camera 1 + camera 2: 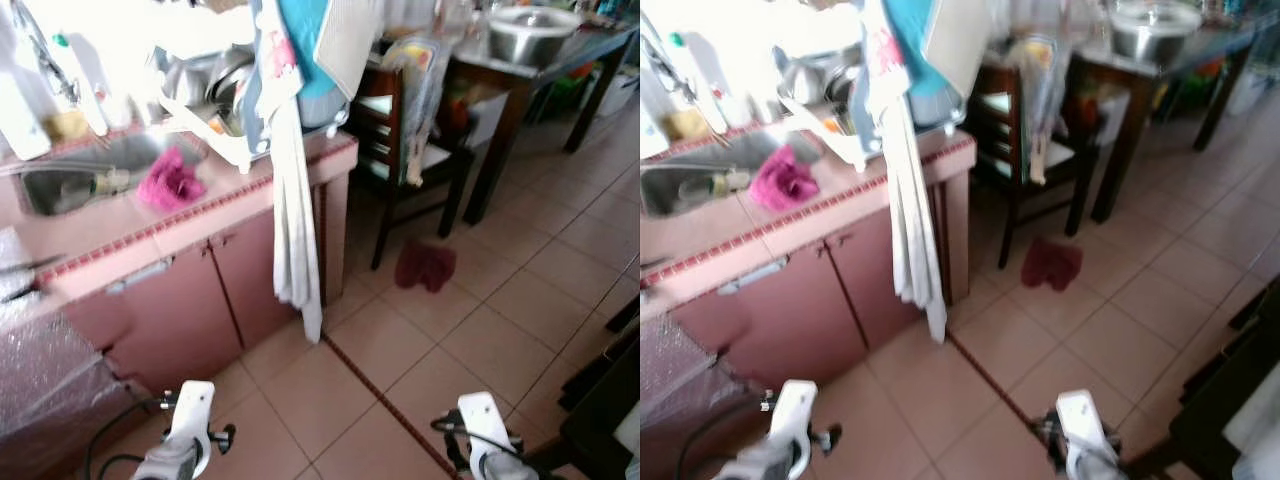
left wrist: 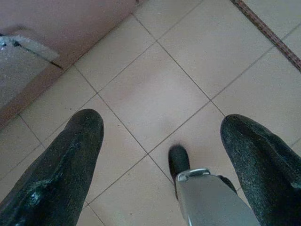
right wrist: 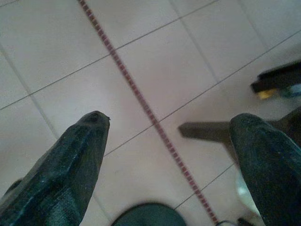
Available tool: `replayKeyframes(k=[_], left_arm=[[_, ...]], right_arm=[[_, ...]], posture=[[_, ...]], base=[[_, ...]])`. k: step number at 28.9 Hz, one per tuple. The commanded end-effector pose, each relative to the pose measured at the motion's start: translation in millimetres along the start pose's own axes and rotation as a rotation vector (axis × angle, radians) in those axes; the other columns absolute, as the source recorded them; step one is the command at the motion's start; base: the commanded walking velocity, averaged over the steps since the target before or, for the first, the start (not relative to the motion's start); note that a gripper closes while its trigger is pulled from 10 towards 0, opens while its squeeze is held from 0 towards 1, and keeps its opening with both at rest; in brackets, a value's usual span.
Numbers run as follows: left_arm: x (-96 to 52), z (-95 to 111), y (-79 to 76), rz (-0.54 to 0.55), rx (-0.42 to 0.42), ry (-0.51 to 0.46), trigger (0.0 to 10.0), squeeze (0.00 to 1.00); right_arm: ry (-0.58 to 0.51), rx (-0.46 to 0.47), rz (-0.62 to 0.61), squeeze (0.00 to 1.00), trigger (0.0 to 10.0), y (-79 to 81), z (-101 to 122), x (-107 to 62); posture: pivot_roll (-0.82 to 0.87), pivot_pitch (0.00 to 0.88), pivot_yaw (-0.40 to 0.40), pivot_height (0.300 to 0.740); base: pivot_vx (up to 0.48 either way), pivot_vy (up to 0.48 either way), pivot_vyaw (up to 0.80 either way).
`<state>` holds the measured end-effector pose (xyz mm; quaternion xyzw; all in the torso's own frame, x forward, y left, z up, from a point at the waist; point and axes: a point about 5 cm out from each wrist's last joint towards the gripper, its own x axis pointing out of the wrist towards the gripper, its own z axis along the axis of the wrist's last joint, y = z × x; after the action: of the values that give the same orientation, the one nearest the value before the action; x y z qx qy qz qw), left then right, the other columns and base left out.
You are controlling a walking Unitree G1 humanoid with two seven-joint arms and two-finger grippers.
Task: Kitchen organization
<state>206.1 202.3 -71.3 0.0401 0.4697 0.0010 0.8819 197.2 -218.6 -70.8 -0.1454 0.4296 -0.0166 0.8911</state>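
Left gripper (image 2: 160,132) hangs low over the tiled floor (image 2: 155,89), its two black fingers (image 2: 70,160) spread wide with nothing between them; its wrist view also catches the foot of the pink cabinet (image 2: 70,28) and, close beneath, a silver part with a dark tip whose nature cannot be told. From the head views the left arm (image 1: 185,440) shows at the bottom edge, just in front of that cabinet.

On the pink counter (image 1: 120,240) at far left lies the steel sink (image 1: 70,180) with a bottle (image 1: 100,182) lying in it, and a crumpled magenta cloth (image 1: 170,182) just beside the basin. Further right, a dish rack (image 1: 215,90) holds pots, and a long white towel (image 1: 295,230) hangs from the counter's end down past the cabinet doors. Beyond stands a dark wooden chair (image 1: 400,160), a dark red cloth (image 1: 425,265) on the floor near its legs, then a table (image 1: 560,60) bearing a metal bowl (image 1: 530,30).

The right gripper (image 3: 169,127) hangs equally spread and empty over the floor, where its wrist view shows a dark red patterned strip (image 3: 141,103) between the tiles and dark furniture legs (image 3: 277,80); the right arm (image 1: 490,435) shows at the bottom edge.
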Motion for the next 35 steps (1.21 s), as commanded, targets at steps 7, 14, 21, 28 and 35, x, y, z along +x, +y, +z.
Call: replayKeyframes(k=[7,14,21,28,35], left_arm=[[-0.7,1,8.8,0.03,-0.023,0.006,10.0,0.0],[-0.5,3,9.1,0.029,-0.012,0.006,10.0,0.0],[-0.4,5,9.2,0.031,-0.009,0.003,10.0,0.0],[-0.4,3,8.8,0.034,-0.01,0.01,10.0,0.0],[-1.4,-5,10.9,0.043,0.008,0.038,10.0,0.0]], right_arm=[[0.028,-0.014,0.037,0.0,10.0,11.1,-5,-0.9],[0.033,-0.03,0.038,0.0,10.0,11.9,-4,-0.7],[0.054,-0.021,0.033,0.0,10.0,12.6,-11,-2.0],[0.055,-0.006,0.035,0.0,10.0,10.7,-10,-1.8],[0.097,0.187,0.008,0.0,10.0,7.2,-14,-1.9]], posture=[[-0.02,0.0,0.031,0.74],[-0.02,0.0,0.032,0.74],[-0.02,0.0,0.036,0.74],[-0.02,0.0,0.034,0.74],[-0.03,0.0,0.033,0.74]], base=[[0.0,0.0,0.0],[0.0,0.111,0.0],[0.0,0.0,0.0],[0.0,0.0,0.0],[0.0,0.0,-0.24]])
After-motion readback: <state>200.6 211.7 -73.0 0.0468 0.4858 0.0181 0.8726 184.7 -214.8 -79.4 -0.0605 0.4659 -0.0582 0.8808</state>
